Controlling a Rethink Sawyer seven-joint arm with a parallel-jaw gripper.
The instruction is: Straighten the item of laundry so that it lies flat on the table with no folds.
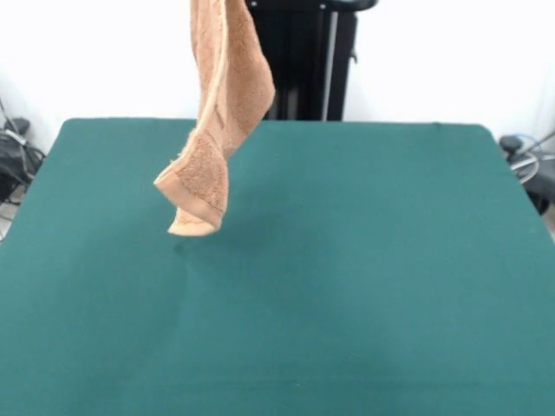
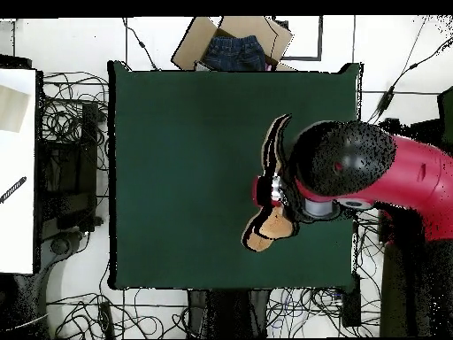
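Note:
The peach-orange towel (image 1: 222, 95) hangs bunched in a long drape from above the front view's top edge. Its lower end, with the woven band, dangles just above the dark green table (image 1: 373, 260), left of centre. In the overhead view the towel (image 2: 268, 230) shows beneath the red arm's wrist, over the table (image 2: 186, 159). My gripper (image 2: 270, 190) sits at the end of that wrist and holds the towel's top. It is out of the front view, and its fingers are hidden.
The black pedestal (image 1: 303, 61) stands behind the table's far edge. A cardboard box with blue jeans (image 2: 234, 49) lies off the table beyond its top edge in the overhead view. Cables lie on the floor around the table, and a white surface (image 2: 18, 168) stands to the left.

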